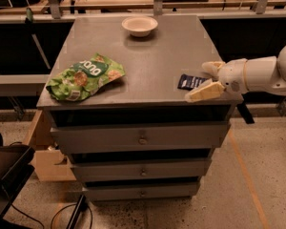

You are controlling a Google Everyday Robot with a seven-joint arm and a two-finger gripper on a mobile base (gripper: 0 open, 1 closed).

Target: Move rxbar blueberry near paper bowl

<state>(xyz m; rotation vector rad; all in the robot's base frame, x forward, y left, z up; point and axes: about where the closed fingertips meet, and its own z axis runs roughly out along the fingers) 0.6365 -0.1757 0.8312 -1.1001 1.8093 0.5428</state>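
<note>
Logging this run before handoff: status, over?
Claw open at right edge, straddling the flat dark navy snack bar. Bar on the grey cabinet top, unlifted. Round cream paper bowl at far edge; crinkled green chip bag left, off the path.

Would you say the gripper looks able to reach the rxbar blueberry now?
Probably yes: the gripper is open at the cabinet top's edge, its fingers flanking the rxbar blueberry, nothing in between.
</note>
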